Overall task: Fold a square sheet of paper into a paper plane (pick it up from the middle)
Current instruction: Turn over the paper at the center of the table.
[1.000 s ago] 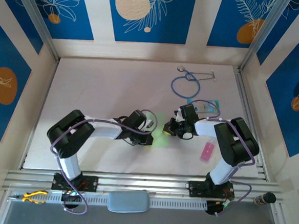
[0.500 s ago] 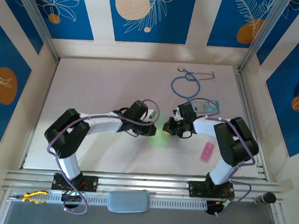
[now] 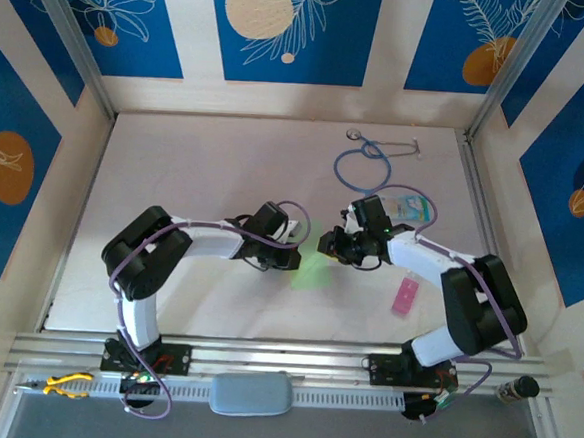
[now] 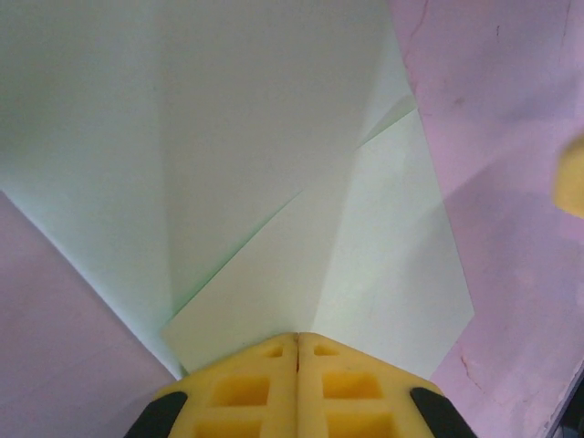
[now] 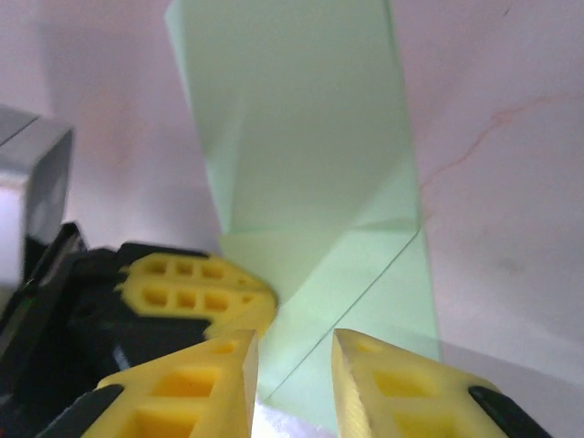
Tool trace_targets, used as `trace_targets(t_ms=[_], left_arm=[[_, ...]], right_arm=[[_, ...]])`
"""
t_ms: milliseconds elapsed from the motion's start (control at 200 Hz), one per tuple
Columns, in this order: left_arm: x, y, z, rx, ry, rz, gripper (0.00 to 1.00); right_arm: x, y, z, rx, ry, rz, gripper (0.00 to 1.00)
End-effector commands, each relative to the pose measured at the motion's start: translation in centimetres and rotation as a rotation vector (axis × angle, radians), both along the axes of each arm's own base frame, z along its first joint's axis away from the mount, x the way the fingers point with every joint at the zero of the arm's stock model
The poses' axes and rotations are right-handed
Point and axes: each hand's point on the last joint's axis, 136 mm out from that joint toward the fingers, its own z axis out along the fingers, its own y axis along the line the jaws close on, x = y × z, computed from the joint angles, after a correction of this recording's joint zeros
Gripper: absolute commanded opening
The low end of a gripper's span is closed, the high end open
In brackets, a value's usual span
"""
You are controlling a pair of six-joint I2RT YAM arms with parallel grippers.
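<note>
The square sheet of paper is light green and folded narrow, with diagonal flaps. It lies at mid-table between the two grippers. In the left wrist view the paper spreads away from my left gripper, whose yellow fingers are pressed together on its near edge. From above, the left gripper is at the sheet's upper left. My right gripper is at its upper right. Its jaws stand apart over the paper, and the left gripper's fingers touch the sheet beside them.
A blue stethoscope lies at the back of the table. A teal-and-white card sits behind the right arm and a pink strip in front of it. Metal rails run along the near edge.
The right gripper's jaws have parted and let go of the paper. The right arm's elbow swung out to the right. The left gripper kept its grip and shifted slightly.
</note>
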Motion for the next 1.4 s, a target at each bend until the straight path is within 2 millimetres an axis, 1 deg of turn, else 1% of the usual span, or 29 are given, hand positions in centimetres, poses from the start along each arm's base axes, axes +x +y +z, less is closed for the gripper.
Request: trace_targets(t_ms=[0, 100, 185, 285, 385, 465, 670, 790, 935, 1020, 1116, 1191, 1276, 1396], left_arm=[[-0.6, 0.9, -1.0, 0.019, 0.029, 0.012, 0.04], [-0.6, 0.7, -0.8, 0.002, 0.026, 0.018, 0.04], [-0.5, 0.8, -0.6, 0.006, 0.015, 0.021, 0.04], [-0.5, 0.9, -0.5, 0.009, 0.009, 0.016, 0.04], [-0.5, 0.9, -0.3, 0.005, 0.006, 0.009, 0.03], [-0.5, 0.9, -0.2, 0.000, 0.008, 0.006, 0.04], [-0.4, 0.8, 0.0, -0.009, 0.006, 0.007, 0.03], [-0.5, 0.8, 0.0, -0.012, 0.006, 0.004, 0.04], [-0.5, 0.8, 0.1, -0.013, 0.008, 0.002, 0.03], [-0.5, 0.7, 0.2, -0.016, 0.007, -0.001, 0.04], [-0.5, 0.7, 0.1, -0.015, 0.007, -0.002, 0.03], [-0.5, 0.8, 0.1, -0.012, 0.010, -0.001, 0.03], [-0.5, 0.9, 0.0, -0.009, 0.009, 0.002, 0.03], [-0.6, 1.0, 0.0, -0.007, 0.009, 0.004, 0.03]], right_arm=[[-3.1, -1.4, -0.8, -0.087, 0.120, -0.022, 0.32], [-4.8, -1.7, -1.5, -0.096, 0.169, -0.051, 0.39], [-5.7, -2.1, -2.3, -0.097, 0.204, -0.092, 0.40], [-5.9, -1.3, -2.2, -0.035, 0.188, -0.090, 0.39], [-5.7, -0.4, -1.8, -0.020, 0.169, -0.069, 0.35], [-5.6, -0.2, -2.0, -0.044, 0.172, -0.061, 0.32], [-5.4, -0.2, -2.9, -0.081, 0.191, -0.069, 0.32], [-5.7, -0.8, -3.8, -0.118, 0.207, -0.089, 0.33], [-5.6, -0.9, -4.5, -0.122, 0.218, -0.106, 0.36], [-5.4, -0.4, -4.6, -0.102, 0.217, -0.104, 0.37], [-4.9, 0.2, -4.5, -0.073, 0.205, -0.105, 0.42], [-4.3, 0.9, -4.1, -0.036, 0.191, -0.090, 0.43], [-3.7, 2.0, -3.4, 0.023, 0.160, -0.068, 0.46], [-2.8, 2.6, -2.6, 0.085, 0.122, -0.060, 0.51]])
